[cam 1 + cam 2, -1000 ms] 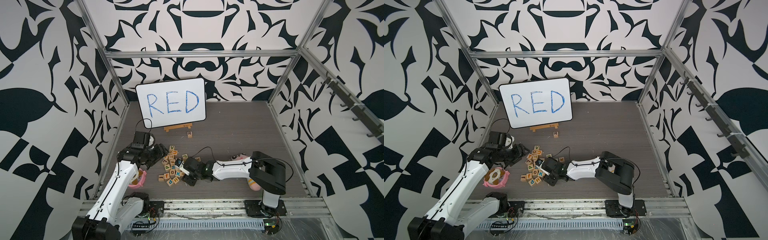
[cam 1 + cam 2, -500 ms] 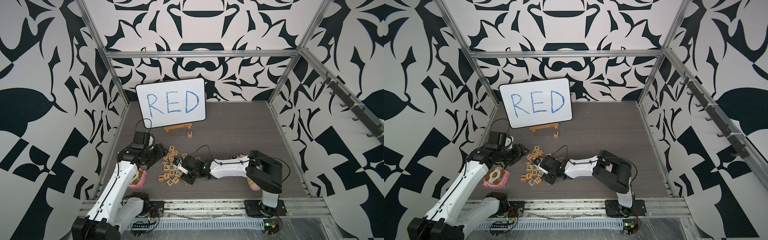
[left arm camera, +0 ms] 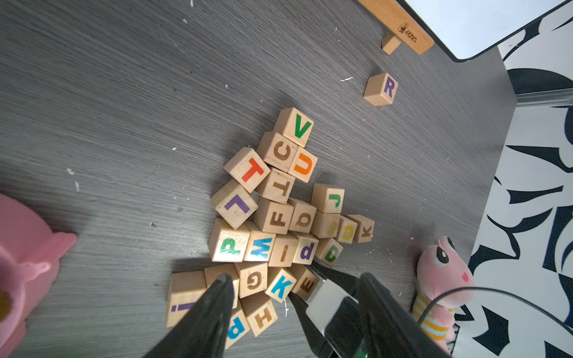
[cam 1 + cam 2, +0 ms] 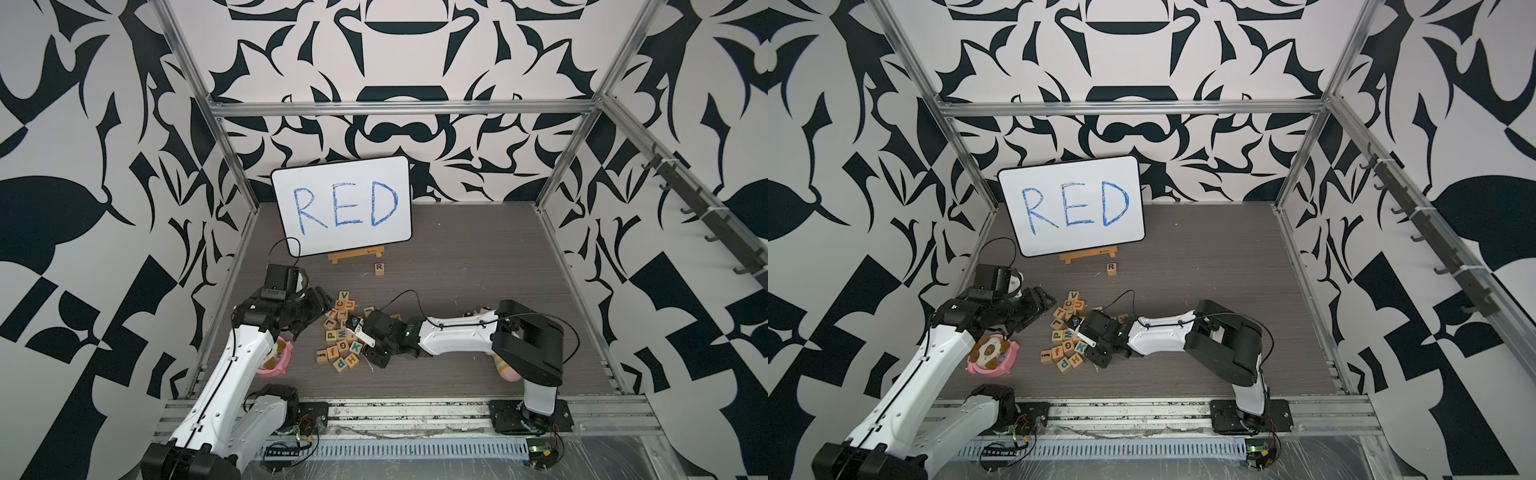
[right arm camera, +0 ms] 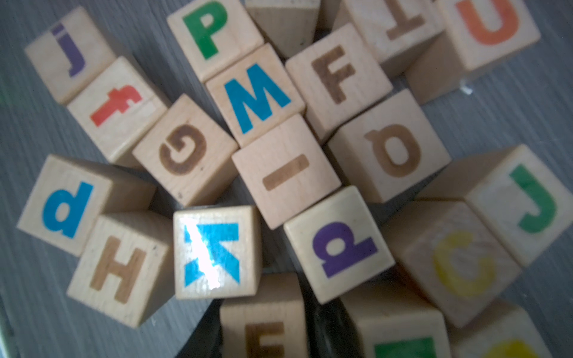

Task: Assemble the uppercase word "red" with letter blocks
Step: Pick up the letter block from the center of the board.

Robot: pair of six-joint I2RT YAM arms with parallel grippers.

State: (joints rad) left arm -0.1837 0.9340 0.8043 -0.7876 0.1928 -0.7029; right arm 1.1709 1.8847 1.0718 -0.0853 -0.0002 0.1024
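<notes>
The right gripper (image 3: pixel 301 280) has been driven deeper into the pile (image 3: pixel 274 217) and narrowed astride the E (image 3: pixel 307 285), grip uncertain, presumably for carrying to the lone R (image 3: pixel 380 89) by the board (image 4: pixel 340 203); the left gripper (image 4: pixel 324 303) is held open, empty.

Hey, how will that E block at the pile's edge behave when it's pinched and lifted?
The E block looks like a solid wooden cube, so probably stiff and light. Its flat faces should grip squarely and not roll. It sits against the blue K block, so lifting may nudge that neighbour.
</notes>
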